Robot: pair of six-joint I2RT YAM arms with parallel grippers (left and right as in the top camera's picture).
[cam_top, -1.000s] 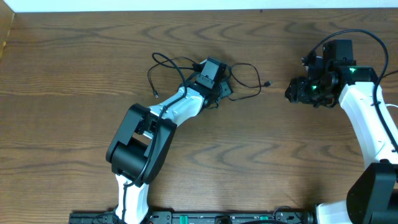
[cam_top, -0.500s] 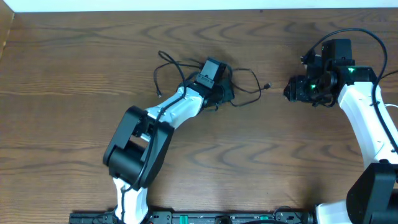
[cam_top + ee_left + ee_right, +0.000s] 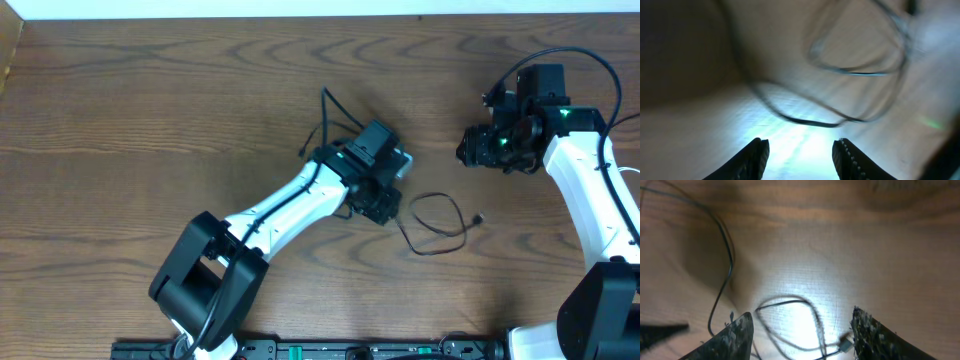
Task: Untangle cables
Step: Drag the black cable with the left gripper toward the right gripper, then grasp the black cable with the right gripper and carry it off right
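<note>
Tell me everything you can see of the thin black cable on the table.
The black cable is a thin, flexible cord lying slack on the wooden table. One stretch forms a loose loop right of the left gripper, ending in a small plug. Another runs up the table past the arm; their join is hidden under the gripper. The wrist view shows it blurred, ahead of the open fingers.

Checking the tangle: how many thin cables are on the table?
3: a black cable looped beside the left gripper, with a stretch sticking out beyond it, and a black and a white one at the right edge. Another may be hidden beneath the gripper.
</note>
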